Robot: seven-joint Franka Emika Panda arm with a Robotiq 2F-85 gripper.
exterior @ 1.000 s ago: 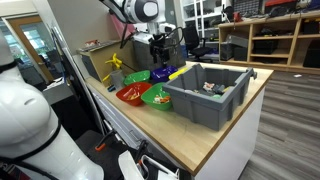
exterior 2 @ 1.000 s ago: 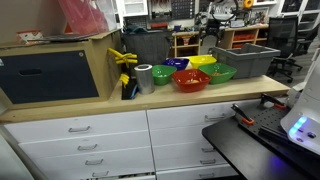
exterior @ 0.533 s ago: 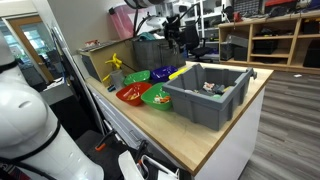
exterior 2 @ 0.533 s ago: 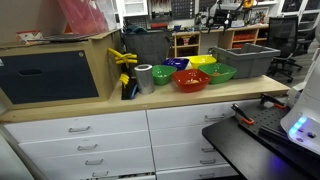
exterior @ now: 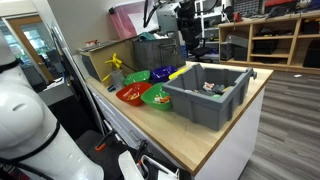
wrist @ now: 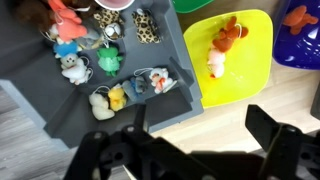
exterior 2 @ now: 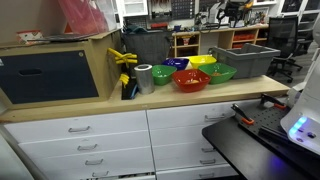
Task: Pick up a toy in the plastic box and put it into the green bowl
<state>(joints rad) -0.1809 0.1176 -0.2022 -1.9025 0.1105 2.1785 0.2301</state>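
Note:
The large grey plastic box [exterior: 208,98] stands on the wooden counter in both exterior views [exterior 2: 246,60]. In the wrist view its floor [wrist: 60,95] holds several small plush toys [wrist: 110,70]. A green bowl [exterior: 157,96] sits beside the box's near corner and also shows in an exterior view [exterior 2: 220,72]. My gripper [wrist: 200,138] is open and empty, high above the counter over the box's edge and a yellow bowl [wrist: 250,70]. In an exterior view the gripper [exterior: 186,22] hangs near the top of the picture.
A red bowl [exterior: 131,94], a second green bowl [exterior: 136,76], a yellow bowl [exterior: 162,73] and a blue bowl [exterior 2: 178,64] cluster beside the box. The yellow bowl holds an orange and white toy [wrist: 222,48]. A yellow clamp [exterior 2: 124,62] and a wooden cabinet [exterior 2: 60,70] stand further along.
The arm has risen and swung from above the bowls towards the box. The gripper stays open and empty. The bowls and the box have not moved.

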